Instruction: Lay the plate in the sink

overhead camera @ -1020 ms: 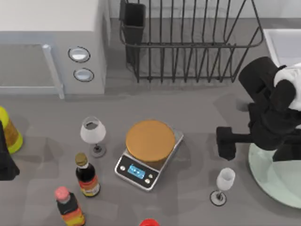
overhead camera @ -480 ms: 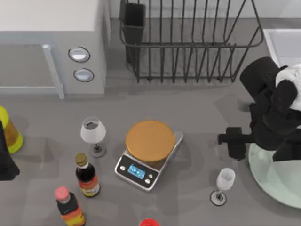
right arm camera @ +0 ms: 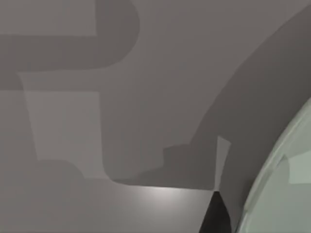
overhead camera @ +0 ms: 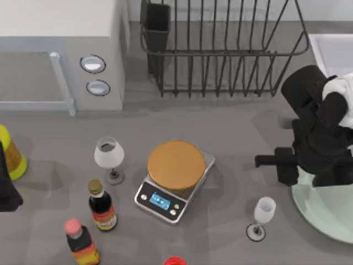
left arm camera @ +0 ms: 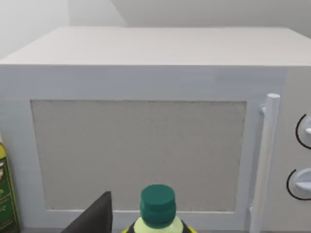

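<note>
The right gripper (overhead camera: 287, 168) of the AgileX pair hangs over the left edge of the plate (overhead camera: 325, 212), a large pale mint-green disc lying flat on the grey surface (overhead camera: 231, 127) at the near right. Whether its fingers are spread or closed cannot be told from above; the right wrist view catches one dark fingertip (right arm camera: 215, 213) just beside the plate's glossy rim (right arm camera: 282, 184). The sink (overhead camera: 331, 49), a white-rimmed basin, sits at the far right corner, well apart from the plate. To its left stands the black wire dish rack (overhead camera: 220, 49). A small wine glass (overhead camera: 262, 216) stands just left of the plate, and a silver kitchen scale (overhead camera: 175, 179) with an orange-brown top occupies the middle. Farther left are a second wine glass (overhead camera: 109, 157) and two sauce bottles (overhead camera: 102, 205). The left arm (overhead camera: 6, 182) is parked at the left edge, facing the white microwave (left arm camera: 146, 121) and a green-capped bottle (left arm camera: 157, 206).
</note>
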Controlling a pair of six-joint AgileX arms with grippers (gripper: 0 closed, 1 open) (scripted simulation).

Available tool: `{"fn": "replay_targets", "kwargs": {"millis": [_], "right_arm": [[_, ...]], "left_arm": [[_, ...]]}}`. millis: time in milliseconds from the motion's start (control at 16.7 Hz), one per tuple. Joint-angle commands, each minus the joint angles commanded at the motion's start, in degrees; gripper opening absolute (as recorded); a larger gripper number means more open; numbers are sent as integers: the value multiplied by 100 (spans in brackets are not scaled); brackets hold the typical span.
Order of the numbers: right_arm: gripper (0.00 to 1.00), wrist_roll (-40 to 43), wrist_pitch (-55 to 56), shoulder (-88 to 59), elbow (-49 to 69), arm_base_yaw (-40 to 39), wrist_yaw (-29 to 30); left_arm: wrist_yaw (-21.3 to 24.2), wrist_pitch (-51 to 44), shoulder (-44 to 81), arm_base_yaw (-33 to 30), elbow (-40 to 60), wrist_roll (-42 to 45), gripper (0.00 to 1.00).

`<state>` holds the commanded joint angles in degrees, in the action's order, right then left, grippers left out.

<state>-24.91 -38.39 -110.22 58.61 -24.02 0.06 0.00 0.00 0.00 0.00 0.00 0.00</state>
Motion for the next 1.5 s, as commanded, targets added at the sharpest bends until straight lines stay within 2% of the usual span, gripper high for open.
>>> {"fn": "replay_targets", "kwargs": {"millis": [360, 480, 660, 840, 1260, 1500], "right_arm": [[0, 0, 0, 0, 0, 0, 0], [0, 23, 2, 453, 152, 80, 60], [0, 12, -386, 403, 536, 70, 60], [0, 4, -1323, 363, 1466, 62, 59], [0, 41, -4642, 506, 4557, 98, 54], [0, 83, -5678, 676, 5570, 137, 52]], "left_arm": [[0, 0, 0, 0, 0, 0, 100], [0, 0, 0, 0, 0, 0, 100], [0, 0, 0, 0, 0, 0, 100], [0, 0, 0, 0, 0, 0, 100], [0, 0, 0, 0, 0, 0, 100], [0, 0, 0, 0, 0, 0, 100]]}}
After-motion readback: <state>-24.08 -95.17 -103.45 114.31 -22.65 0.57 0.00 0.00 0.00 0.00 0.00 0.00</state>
